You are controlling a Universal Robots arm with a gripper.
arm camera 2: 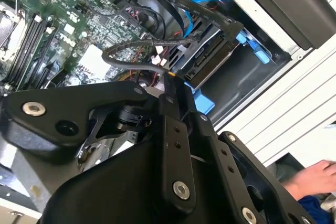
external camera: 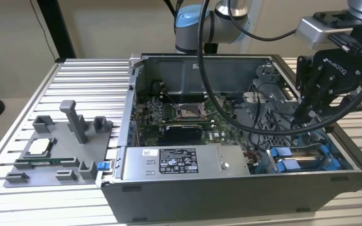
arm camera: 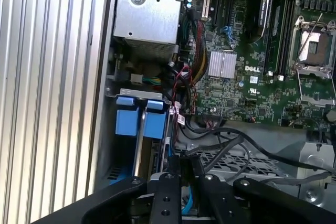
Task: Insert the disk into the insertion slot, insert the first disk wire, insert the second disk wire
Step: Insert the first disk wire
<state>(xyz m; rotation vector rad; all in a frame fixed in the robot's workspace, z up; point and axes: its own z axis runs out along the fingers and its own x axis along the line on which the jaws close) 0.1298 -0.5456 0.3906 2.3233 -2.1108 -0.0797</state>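
While a ribbed metal table before a beige wall bears the open case, the claw hangs over one corner.
The disk lies in the slot, close beneath the claw; the claw is together.

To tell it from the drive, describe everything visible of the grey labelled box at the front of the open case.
The power-supply box is a rectangular silver-grey metal box lying flat inside the computer case, along the case's near wall in the exterior view. Its top carries a dark printed label and a small white one. A bundle of coloured wires leaves it beside the motherboard.
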